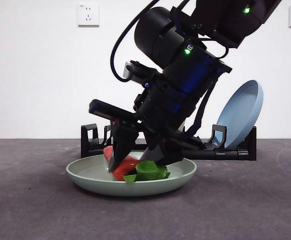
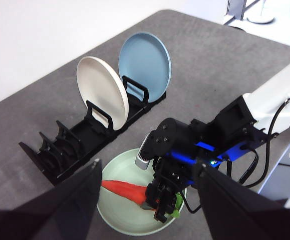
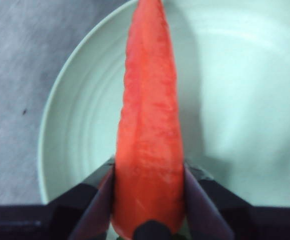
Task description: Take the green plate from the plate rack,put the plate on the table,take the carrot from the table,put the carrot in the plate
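The green plate (image 1: 85,172) lies flat on the table (image 1: 30,200) in front of the plate rack (image 1: 225,150). My right gripper (image 1: 135,161) reaches down into it, shut on the carrot (image 1: 122,167), whose green leaves (image 1: 148,170) rest low in the plate. In the right wrist view the orange body of the carrot (image 3: 149,125) sits between both jaws of the right gripper (image 3: 149,200), above the plate (image 3: 234,100). My left gripper (image 2: 148,169) hangs high above, open and holding nothing, looking down on the plate (image 2: 117,217), the carrot (image 2: 125,188) and the rack (image 2: 75,142).
A beige plate (image 2: 102,92) and a blue plate (image 2: 145,62) stand upright in the rack; the blue plate (image 1: 243,112) leans at the rack's right end in the front view. A bare stretch of table (image 3: 15,75) lies beside the green plate.
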`<act>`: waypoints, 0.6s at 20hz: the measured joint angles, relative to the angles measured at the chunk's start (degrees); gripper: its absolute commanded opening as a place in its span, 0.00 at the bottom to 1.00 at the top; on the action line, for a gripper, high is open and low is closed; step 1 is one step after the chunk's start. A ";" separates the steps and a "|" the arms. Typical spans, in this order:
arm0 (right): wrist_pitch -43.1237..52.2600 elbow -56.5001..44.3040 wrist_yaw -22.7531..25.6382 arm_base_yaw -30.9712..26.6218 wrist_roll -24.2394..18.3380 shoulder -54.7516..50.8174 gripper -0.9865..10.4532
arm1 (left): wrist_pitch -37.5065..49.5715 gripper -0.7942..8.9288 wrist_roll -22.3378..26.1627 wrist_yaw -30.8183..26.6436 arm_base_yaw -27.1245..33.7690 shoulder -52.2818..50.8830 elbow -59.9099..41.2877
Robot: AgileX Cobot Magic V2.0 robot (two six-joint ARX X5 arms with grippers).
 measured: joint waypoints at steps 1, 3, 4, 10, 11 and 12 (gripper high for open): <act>-0.11 0.00 0.00 0.02 0.00 0.00 0.42 | -0.39 0.40 0.00 -0.02 0.00 0.00 0.00; -0.35 0.00 0.00 0.02 0.07 0.00 0.59 | -0.92 0.40 0.00 -0.02 0.00 0.00 0.00; -0.35 0.00 0.00 0.00 0.17 0.00 0.58 | -0.92 0.40 0.00 -0.02 0.00 0.00 0.00; -1.51 0.00 0.04 0.00 0.66 -5.60 0.58 | -0.96 0.40 0.00 -0.02 0.00 0.00 0.00; -2.84 0.02 0.07 0.00 0.77 -7.98 0.58 | -0.96 0.40 0.00 -0.02 0.00 0.00 0.00; -4.98 0.02 0.07 0.00 0.77 -10.69 0.58 | -0.98 0.40 0.00 -0.02 0.00 0.00 0.00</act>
